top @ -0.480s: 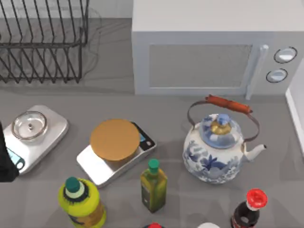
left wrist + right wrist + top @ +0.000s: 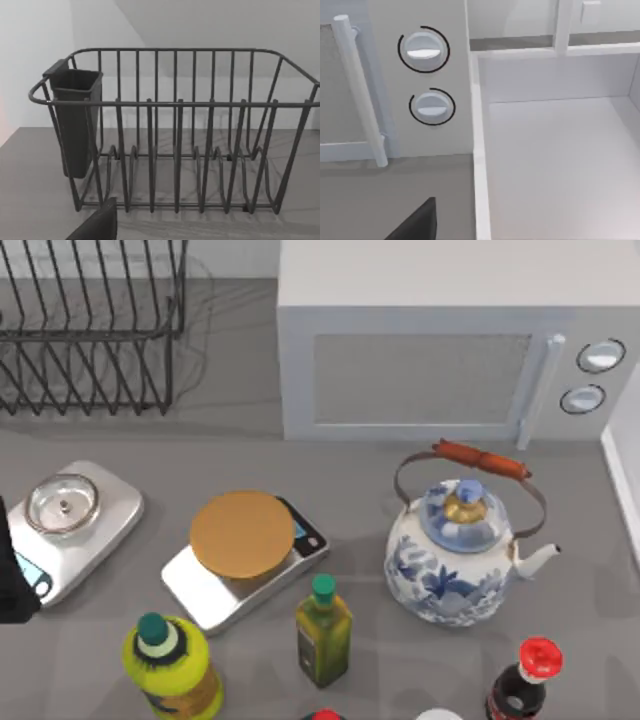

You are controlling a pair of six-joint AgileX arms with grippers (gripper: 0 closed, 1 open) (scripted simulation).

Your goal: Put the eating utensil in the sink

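The eating utensil is out of view. The white sink (image 2: 560,150) lies just right of the microwave in the right wrist view, and its basin holds nothing. Its rim (image 2: 625,475) also runs along the table's right edge in the top view. A dark part of my right gripper (image 2: 417,222) hangs over the grey counter in front of the microwave's knobs, close to the sink's rim. My left arm (image 2: 12,575) sits at the table's left edge. A dark part of my left gripper (image 2: 97,225) faces the wire dish rack (image 2: 175,130).
The dish rack (image 2: 90,330) carries a dark cutlery holder (image 2: 75,120). A microwave (image 2: 440,350) stands at the back. On the counter stand a blue-and-white kettle (image 2: 460,550), two scales (image 2: 245,550) (image 2: 70,520), and several bottles (image 2: 322,632) along the front edge.
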